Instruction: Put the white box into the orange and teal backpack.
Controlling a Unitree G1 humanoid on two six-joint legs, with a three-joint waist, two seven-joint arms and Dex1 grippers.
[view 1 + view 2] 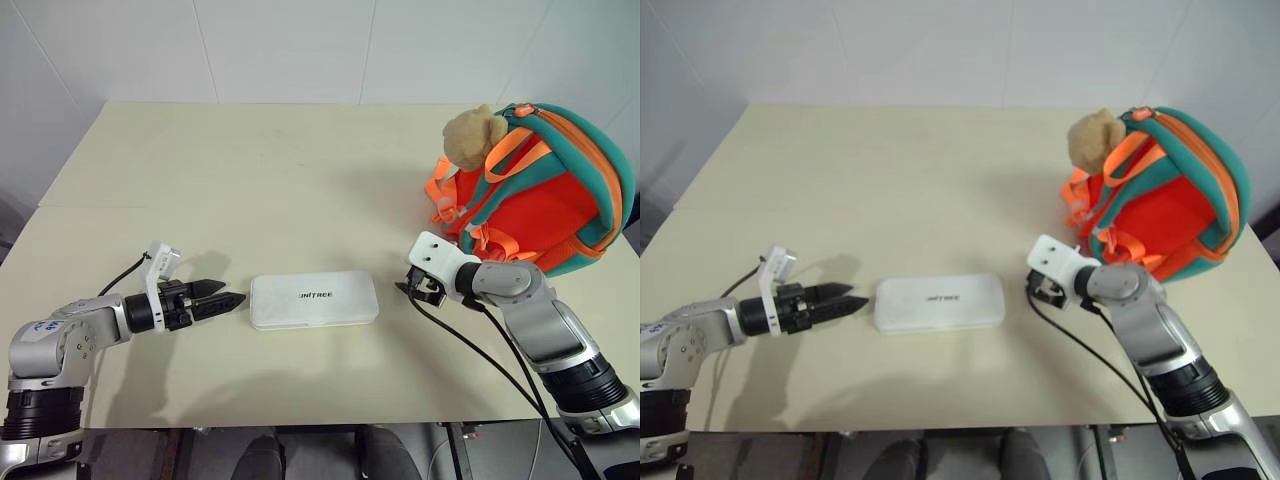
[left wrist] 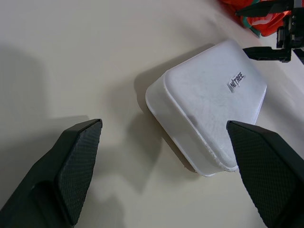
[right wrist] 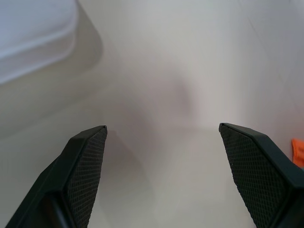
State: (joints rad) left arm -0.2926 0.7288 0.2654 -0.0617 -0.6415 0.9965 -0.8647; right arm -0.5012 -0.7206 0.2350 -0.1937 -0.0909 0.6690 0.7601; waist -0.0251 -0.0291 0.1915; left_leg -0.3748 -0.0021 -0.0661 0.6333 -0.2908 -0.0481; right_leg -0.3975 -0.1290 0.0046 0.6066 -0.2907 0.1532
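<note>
Backpack, orange and teal, stands at the table's 2 o'clock corner, bear on top. The white box lies flat near centre, unheld, between both wide-open grippers: left at its 9 o'clock, right at 3.
</note>
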